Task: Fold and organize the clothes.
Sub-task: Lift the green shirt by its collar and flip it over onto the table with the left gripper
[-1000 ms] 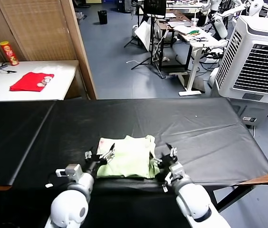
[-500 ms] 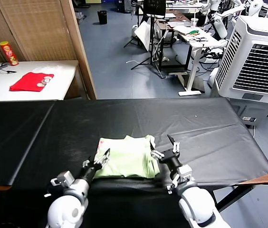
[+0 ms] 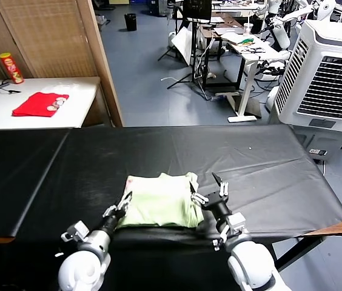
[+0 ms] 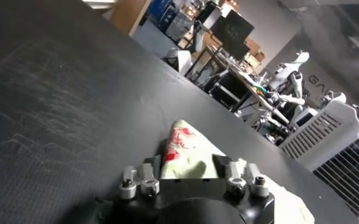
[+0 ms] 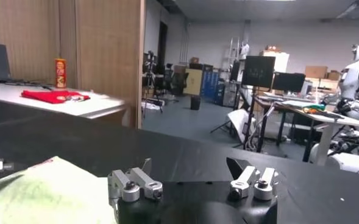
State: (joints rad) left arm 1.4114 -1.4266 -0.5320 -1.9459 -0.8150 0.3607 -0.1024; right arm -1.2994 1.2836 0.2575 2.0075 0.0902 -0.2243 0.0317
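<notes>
Left gripper (image 3: 124, 204) closing at T-shirt (image 3: 162, 200) near-left corner, hold unclear to me; right gripper (image 3: 214, 189) spread, off cloth. Next I'd confirm pinch before folding.

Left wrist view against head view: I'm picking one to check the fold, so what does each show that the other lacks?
Left wrist only: the red print on the T-shirt up close. Head only: the whole T-shirt, both claws, left at its near left corner, right open at its right edge, and a red garment. Both: T-shirt, black table.
</notes>
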